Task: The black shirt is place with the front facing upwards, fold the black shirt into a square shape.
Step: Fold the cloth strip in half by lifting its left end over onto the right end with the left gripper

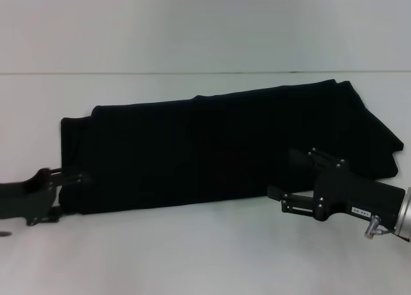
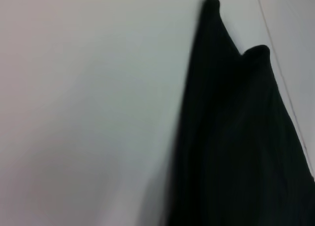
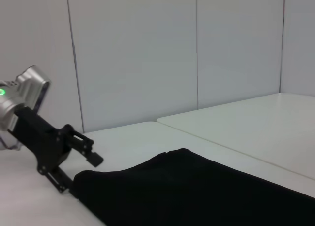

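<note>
the black shirt (image 1: pixel 225 150) lies as a long band across the tabletop (image 1: pixel 192 256) middle; soft, limp cloth, best pinched at corners. left tool (image 1: pixel 67 191) open around its near-left corner, right tool (image 1: pixel 292 179) open at its near edge.

The black shirt (image 1: pixel 212 153) is soft matt cloth that gives back no shine, its folded edges rounded and thick beside the left end effector (image 1: pixel 76 191). The surface (image 1: pixel 192 256) under both end effectors is smooth, pale and matt, with a thin seam line running behind the cloth. The left end effector is matt black, seemingly hard plastic or coated metal. The right end effector (image 1: pixel 289 182) has the same matt black finish, with small bright screws; behind it the wrist turns to bare, silvery metal with a dull sheen.
</note>
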Tool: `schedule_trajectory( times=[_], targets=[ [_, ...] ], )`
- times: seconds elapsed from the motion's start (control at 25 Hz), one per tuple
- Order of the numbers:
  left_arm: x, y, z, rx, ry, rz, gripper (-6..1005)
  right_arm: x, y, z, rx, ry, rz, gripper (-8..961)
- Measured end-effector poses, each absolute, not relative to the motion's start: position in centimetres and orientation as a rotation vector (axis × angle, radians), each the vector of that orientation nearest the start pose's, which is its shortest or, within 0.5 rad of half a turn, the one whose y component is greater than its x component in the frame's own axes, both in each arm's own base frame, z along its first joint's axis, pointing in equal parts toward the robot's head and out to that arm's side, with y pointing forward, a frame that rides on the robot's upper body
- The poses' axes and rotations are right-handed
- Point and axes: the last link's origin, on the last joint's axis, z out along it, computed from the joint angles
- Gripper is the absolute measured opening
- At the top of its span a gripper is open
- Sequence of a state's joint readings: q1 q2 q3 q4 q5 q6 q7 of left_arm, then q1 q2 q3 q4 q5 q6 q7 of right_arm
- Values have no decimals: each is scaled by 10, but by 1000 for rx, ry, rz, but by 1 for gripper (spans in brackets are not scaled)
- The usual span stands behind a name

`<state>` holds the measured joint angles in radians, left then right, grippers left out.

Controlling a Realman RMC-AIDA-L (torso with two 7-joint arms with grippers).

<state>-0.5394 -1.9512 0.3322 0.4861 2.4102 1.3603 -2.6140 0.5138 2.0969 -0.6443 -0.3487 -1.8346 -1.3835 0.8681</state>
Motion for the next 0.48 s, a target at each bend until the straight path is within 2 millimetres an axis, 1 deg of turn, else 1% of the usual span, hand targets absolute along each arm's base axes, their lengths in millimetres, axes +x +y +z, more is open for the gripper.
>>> schedule_trajectory(
  times=[0.16, 0.32, 0.48],
  targets=[
    [-351, 337, 31, 1913, 2716, 718, 832, 283, 316, -45, -2542, 392, 747, 940],
    [-345, 344, 30, 1940, 2699, 719, 831, 282, 317, -45, -2542, 391, 749, 940],
    [-343, 346, 31, 1952, 2692, 719, 829, 282, 317, -45, -2540, 391, 750, 940]
  ],
)
